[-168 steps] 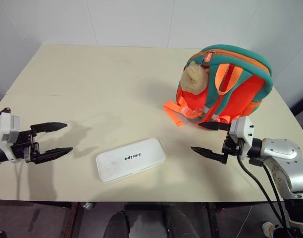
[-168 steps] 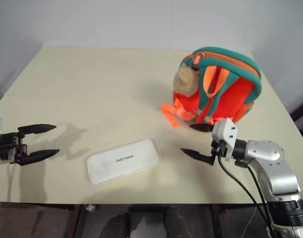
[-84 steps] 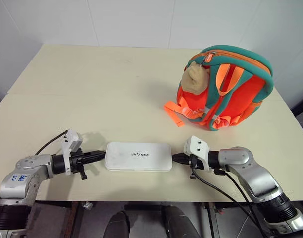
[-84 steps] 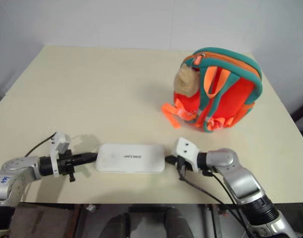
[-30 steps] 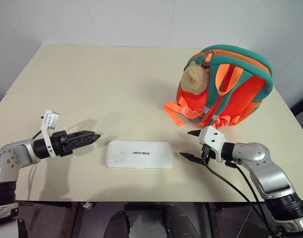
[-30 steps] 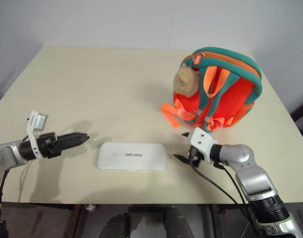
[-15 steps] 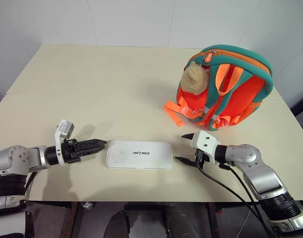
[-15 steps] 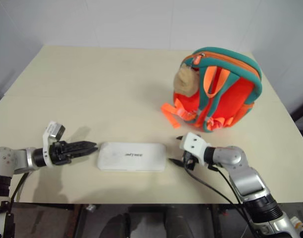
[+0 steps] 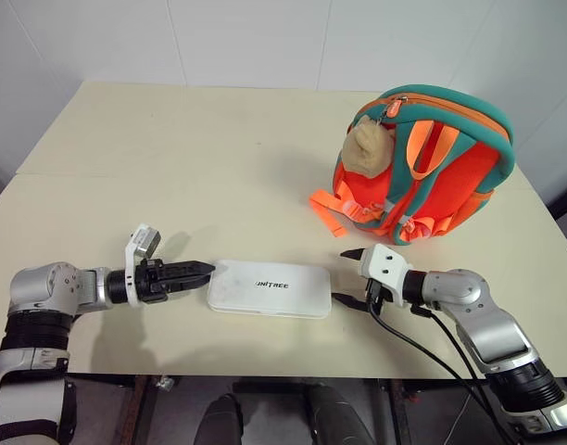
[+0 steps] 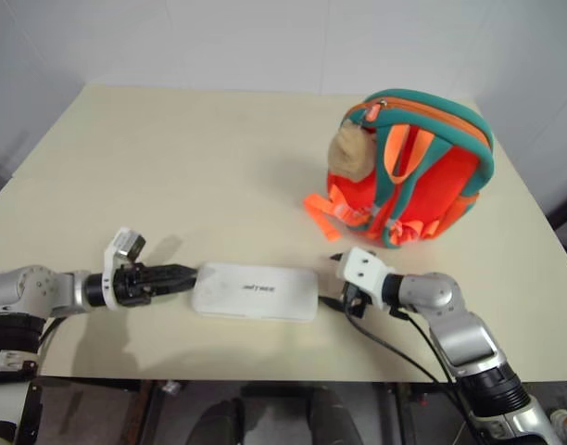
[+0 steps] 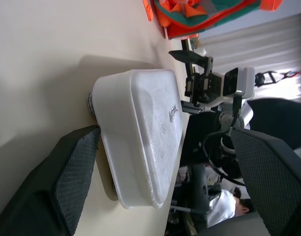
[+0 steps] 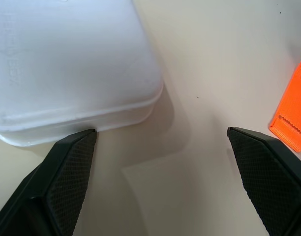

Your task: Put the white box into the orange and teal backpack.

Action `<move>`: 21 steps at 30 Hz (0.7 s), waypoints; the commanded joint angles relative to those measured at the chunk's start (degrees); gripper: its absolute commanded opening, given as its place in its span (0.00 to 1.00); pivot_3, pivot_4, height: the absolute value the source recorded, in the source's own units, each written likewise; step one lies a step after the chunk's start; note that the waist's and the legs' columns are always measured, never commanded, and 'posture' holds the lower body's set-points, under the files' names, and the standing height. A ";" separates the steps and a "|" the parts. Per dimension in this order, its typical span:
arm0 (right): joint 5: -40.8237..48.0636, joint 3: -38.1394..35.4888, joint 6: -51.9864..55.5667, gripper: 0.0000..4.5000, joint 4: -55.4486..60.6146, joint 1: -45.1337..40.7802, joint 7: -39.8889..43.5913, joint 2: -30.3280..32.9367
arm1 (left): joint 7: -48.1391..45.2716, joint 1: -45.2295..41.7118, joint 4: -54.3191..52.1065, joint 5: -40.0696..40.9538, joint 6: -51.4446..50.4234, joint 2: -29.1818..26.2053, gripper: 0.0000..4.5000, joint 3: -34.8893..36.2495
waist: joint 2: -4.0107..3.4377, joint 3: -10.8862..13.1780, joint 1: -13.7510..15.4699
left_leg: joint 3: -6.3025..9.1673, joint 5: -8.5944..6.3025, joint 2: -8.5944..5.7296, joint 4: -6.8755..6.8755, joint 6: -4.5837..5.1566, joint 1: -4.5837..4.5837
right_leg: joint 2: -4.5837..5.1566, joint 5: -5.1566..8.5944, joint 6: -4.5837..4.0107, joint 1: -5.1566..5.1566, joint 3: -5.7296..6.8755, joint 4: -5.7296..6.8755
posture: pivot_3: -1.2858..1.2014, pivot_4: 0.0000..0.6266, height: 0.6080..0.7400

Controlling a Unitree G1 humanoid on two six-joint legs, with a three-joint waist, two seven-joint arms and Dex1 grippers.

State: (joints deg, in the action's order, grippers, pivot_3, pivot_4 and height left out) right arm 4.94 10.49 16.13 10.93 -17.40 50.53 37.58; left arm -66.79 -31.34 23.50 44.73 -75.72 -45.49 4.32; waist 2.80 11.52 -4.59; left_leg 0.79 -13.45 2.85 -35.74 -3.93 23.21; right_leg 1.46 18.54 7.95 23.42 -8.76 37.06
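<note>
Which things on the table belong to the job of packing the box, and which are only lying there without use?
Belong to the job:
- white box, flat near the table's front edge
- orange and teal backpack, standing at the far right
- left gripper and right gripper, jaws open, at the box's two ends

Only lying there:
- nothing loose; besides these there is just the table

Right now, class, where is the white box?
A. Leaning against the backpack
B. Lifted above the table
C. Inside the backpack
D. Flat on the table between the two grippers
D: the white box lies flat on the table, with the left gripper at one end and the right gripper at the other.
</note>
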 commanded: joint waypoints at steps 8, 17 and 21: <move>-0.21 -0.48 -1.81 1.00 0.72 -0.87 -0.27 -0.61 | -5.37 -0.34 -1.81 -2.32 -0.66 -4.87 0.99 -7.35 | 0.00 0.00 -0.31 | -0.01 0.00 0.00 0.04 0.00 -0.01 | 0.00 0.00 -0.01 0.02 -0.02 0.00 | 0.52 0.24 1.00; -0.40 -0.26 -2.07 1.00 0.02 -1.45 -0.28 -1.44 | -5.68 -3.43 -0.96 -3.12 -1.20 -2.84 0.99 -8.69 | 0.00 0.00 -0.06 | 0.01 0.00 0.00 0.01 0.00 0.00 | -0.01 0.01 -0.01 0.02 0.00 0.01 | 0.52 0.24 1.00; -0.43 -0.67 -1.95 1.00 0.22 -1.20 -0.24 -1.20 | -5.33 -3.84 -0.70 -3.19 -0.63 -1.17 0.99 -7.98 | 0.00 0.00 0.00 | 0.01 0.00 0.00 0.01 0.00 0.00 | -0.01 0.01 -0.01 0.02 0.00 0.00 | 0.52 0.24 1.00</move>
State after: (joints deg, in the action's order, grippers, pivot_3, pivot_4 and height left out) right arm 3.99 10.77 15.07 10.37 -18.24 50.45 36.24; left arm -72.10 -34.58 23.32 41.62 -76.37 -47.33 -3.54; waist 2.80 11.52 -4.59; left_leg 0.80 -13.45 2.85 -35.73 -3.93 23.22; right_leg 1.46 18.54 7.94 23.44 -8.76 37.07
